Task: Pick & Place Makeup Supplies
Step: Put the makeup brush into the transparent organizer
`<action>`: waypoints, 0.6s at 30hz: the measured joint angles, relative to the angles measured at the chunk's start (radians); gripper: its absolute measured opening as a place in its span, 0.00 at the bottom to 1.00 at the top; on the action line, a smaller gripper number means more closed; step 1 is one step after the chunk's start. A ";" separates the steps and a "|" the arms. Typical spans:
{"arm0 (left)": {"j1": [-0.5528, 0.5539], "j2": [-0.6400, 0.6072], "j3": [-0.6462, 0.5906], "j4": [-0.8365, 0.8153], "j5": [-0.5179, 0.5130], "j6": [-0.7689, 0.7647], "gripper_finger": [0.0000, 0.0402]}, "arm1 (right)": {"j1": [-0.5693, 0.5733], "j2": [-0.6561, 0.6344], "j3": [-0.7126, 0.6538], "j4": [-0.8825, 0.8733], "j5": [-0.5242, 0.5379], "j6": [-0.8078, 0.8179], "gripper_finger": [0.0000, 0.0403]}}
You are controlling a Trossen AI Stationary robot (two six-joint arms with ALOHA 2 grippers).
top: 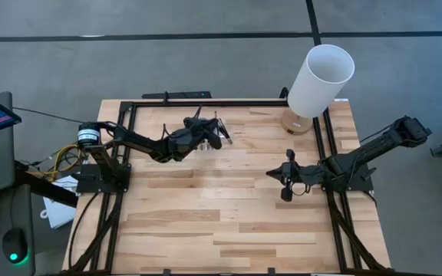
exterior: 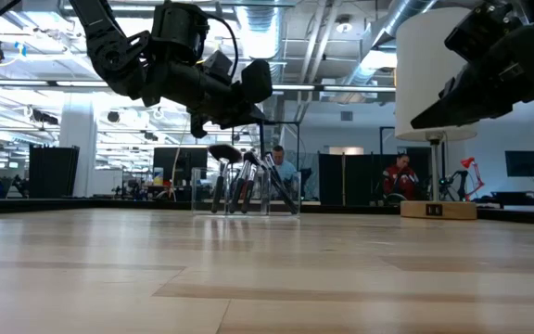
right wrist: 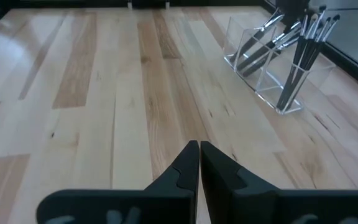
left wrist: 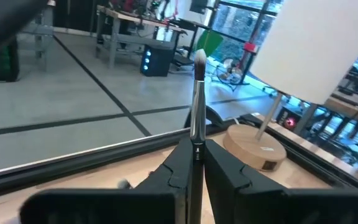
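The left pincer is raised at the table's far side, fingers clamped; the right pincer waits closed.

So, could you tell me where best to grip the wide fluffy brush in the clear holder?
Grip the fluffy brush on its thin stem just below the head, from above: it stands head-up in the clear holder, whose walls enclose the lower handle.

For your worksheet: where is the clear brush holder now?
High view: clear holder sits at the table's far edge, under the left end effector, left of the white cylinder.
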State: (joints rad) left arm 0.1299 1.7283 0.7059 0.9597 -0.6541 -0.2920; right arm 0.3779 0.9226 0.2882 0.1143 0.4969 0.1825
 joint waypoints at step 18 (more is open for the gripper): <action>-0.048 0.000 0.000 -0.206 -0.119 -0.019 0.07 | -0.001 0.000 0.000 -0.010 -0.001 0.004 0.02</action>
State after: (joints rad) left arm 0.0822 1.7287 0.7055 0.7538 -0.7731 -0.3108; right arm 0.3771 0.9226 0.2882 0.1047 0.4954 0.1869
